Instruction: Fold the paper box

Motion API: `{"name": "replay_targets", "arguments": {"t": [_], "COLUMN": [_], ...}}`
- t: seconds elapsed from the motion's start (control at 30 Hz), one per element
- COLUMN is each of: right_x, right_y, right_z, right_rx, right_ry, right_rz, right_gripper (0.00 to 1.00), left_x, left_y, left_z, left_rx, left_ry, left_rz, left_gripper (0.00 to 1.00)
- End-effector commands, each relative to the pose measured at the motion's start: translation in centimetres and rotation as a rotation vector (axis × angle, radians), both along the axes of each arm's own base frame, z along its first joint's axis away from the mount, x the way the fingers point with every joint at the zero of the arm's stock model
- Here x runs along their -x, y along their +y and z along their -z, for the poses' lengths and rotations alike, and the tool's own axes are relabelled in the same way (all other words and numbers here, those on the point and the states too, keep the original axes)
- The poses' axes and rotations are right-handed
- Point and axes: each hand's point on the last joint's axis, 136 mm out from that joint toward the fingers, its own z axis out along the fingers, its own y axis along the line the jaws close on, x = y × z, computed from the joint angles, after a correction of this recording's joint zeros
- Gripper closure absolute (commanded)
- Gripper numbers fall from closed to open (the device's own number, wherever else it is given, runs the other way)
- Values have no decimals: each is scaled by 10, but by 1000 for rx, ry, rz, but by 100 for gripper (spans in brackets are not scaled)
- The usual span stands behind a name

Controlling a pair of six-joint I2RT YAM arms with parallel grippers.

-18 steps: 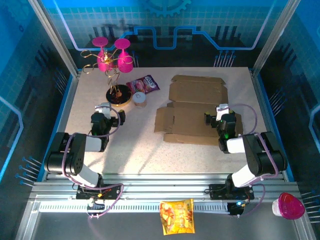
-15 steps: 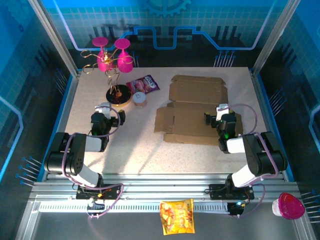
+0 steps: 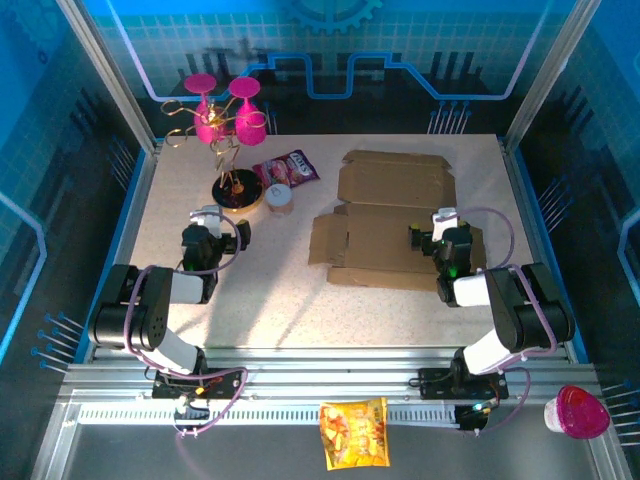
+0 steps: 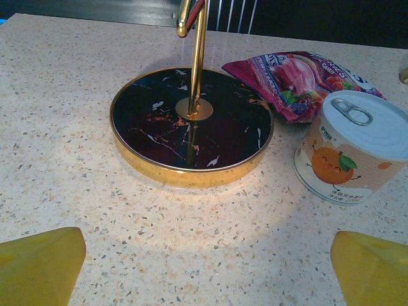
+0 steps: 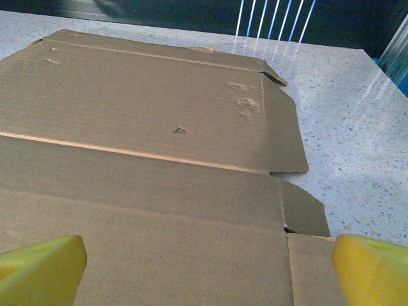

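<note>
Top external view: the paper box [image 3: 385, 222] lies fully flat on the right half of the table [image 3: 270, 290], its far panel near the back edge. No panel or flap is raised. Judgement: you are at the very start of the fold, and nothing is creased up yet.

Right gripper [image 3: 428, 238]: sits over the near right part of the paper box, jaws spread wide, nothing between them. Right wrist view: bare cardboard runs away under the jaws, with a long crease [image 5: 127, 153] crossing left to right and a side flap [image 5: 284, 137] at the right end. You cannot tell from either view whether the jaws touch the board or hang just above it.

Left gripper [image 3: 222, 225]: on the left side of the table, well apart from the paper box, jaws wide and empty. It faces the round base of the stand [image 4: 191, 121]. A can [image 4: 354, 156] sits just right of that base, with a snack packet [image 4: 299, 80] behind the can.

Next move, as judged:
- Pick one edge to start, most likely the near long panel or the right side flap.
- A flat sheet gives no purchase from above, so get one jaw under the edge, or nudge the paper box until an edge lifts.
- Bring the left arm across to pin the sheet. Otherwise the board is likely to slide instead of bending at the crease.
- Keep the left arm clear of the stand and can on the way.
</note>
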Motion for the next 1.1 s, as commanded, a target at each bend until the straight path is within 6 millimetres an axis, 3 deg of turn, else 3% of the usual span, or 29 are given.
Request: {"name": "replay_targets", "arguments": {"t": [0.0, 0.17, 0.27, 0.3, 0.33, 0.4, 0.43, 0.47, 0.5, 0.57, 0.6, 0.63, 0.73, 0.83, 0.9, 0.97, 1.07], "right_x": [-8, -7, -2, -1, -2, -6, -5, -1, 4, 19, 16, 15, 34, 52, 67, 82, 102], "right_y": [-2, -2, 13, 19, 30, 38, 34, 27, 21, -1, 5, 13, 22, 47, 65, 84, 95], "right_z": [-13, -14, -36, -49, -66, -134, -169, -189, -196, -190, -194, -199, -197, -167, -140, -117, -80], "right_rx": [-9, -6, 61, 104, 147, 60, -55, -212, -345, -625, -686, -703, -582, -661, -757, -855, -903], "right_ry": [-42, -48, -90, -85, -73, -203, -259, -252, -205, -95, -70, -39, 111, 287, 382, 461, 562], "right_rz": [4, 6, -28, -27, -48, 2, 85, 159, 211, 361, 287, 211, 265, 194, 153, 107, 106], "right_gripper": [0, 0, 0, 0, 0, 0, 0, 0, 0, 0, 0, 0, 0, 10, 18, 25, 27], "left_x": [-4, 1, 13, 11, 10, 17, 27, 41, 44, 21, 19, 22, 50, 91, 109, 114, 112], "left_y": [-1, 5, 4, -6, -3, 3, 0, 3, -1, -46, -62, -82, -143, -189, -205, -218, -238], "left_z": [-5, -9, -48, -64, -81, -94, -93, -85, -76, -70, -71, -72, -65, -35, -16, -4, 9], "left_rx": [-18, -18, -122, -147, -61, 249, 378, 472, 573, 852, 920, 964, 1067, 1139, 1207, 1267, 1289], "left_ry": [-9, -42, -114, -97, -46, 131, 269, 375, 430, 506, 528, 562, 706, 885, 951, 960, 998], "left_rz": [14, -27, -120, -101, -181, -362, -437, -555, -611, -416, -388, -369, -319, -325, -348, -354, -340], "left_gripper": [1, 1, 1, 1, 1, 1, 1, 1, 1, 1, 7, 10, 15, 21, 24, 28, 27]}}
